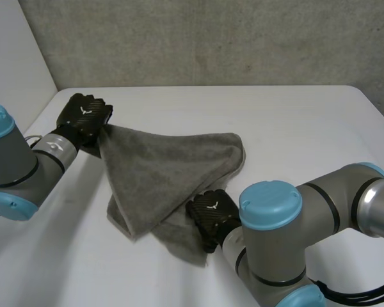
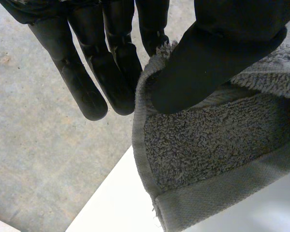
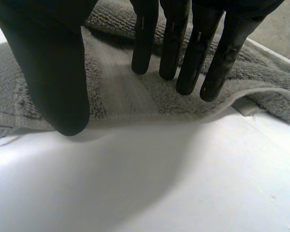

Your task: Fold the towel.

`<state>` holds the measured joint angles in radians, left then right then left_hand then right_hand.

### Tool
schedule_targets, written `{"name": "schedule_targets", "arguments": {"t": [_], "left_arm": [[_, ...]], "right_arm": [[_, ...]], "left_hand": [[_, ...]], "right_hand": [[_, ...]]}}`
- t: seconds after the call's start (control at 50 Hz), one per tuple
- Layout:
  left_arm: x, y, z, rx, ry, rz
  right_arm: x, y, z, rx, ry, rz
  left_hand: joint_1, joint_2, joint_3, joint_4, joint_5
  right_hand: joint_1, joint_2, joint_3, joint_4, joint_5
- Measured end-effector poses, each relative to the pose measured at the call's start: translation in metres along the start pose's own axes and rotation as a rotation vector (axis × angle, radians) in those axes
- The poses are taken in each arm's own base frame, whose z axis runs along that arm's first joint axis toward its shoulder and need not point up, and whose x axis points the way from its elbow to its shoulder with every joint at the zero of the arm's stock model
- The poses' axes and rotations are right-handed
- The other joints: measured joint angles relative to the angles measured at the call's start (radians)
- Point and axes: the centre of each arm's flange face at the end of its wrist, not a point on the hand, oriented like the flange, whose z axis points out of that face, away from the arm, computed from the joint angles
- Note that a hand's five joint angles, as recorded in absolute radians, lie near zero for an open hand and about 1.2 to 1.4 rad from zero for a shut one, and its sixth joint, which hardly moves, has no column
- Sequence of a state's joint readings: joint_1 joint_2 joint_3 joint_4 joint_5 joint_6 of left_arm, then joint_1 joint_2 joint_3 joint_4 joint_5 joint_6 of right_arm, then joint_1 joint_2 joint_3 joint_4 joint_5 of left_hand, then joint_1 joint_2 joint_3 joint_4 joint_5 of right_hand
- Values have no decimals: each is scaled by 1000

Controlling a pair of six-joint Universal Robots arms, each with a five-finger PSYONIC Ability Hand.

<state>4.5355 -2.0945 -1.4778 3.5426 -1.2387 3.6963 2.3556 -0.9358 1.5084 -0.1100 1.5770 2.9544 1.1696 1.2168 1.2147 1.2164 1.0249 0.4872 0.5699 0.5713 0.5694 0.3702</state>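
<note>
Pinching towel [image 2: 208, 145] corner in left wrist view: left hand [image 2: 217, 58]

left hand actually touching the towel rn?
Touching. Left wrist view: the left hand pinches the towel at a corner, thumb pressed flat onto the cloth with no gap.

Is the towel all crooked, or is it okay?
Yes, crooked: the towel is bunched into a lopsided triangle, one corner pinched up by the left hand, the right hand on its near edge.
</note>
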Motion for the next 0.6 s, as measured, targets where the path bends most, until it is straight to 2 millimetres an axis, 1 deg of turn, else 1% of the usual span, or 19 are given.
{"name": "schedule_targets", "arguments": {"t": [0.14,0.16,0.28,0.42,0.46,0.6], "left_arm": [[0,3,-1,-9,-1,-8],[0,3,-1,-12,0,-10],[0,4,-2,-15,-1,-14],[-3,0,-3,-6,-6,-19],[-3,-2,-3,-1,-8,-26],[-4,-6,-3,10,-11,-64]], "right_arm": [[-3,0,2,10,-8,26],[-4,0,2,11,-10,36],[-10,-4,-2,14,-30,71],[-17,-11,-9,-3,-74,110],[-20,-13,-11,-6,-88,123],[-27,-10,-9,-17,-117,139]], "left_hand": [[0,0,0,0,0],[0,0,0,0,0],[1,0,0,0,3],[1,0,0,0,4],[1,0,0,0,4],[1,0,1,0,4]], "right_hand": [[3,4,6,6,9],[-18,-25,-31,-29,-17],[-57,-78,-84,-84,-53],[-60,-82,-88,-90,-65],[-60,-117,-96,-90,-66],[-60,-115,-95,-90,-70]]}}
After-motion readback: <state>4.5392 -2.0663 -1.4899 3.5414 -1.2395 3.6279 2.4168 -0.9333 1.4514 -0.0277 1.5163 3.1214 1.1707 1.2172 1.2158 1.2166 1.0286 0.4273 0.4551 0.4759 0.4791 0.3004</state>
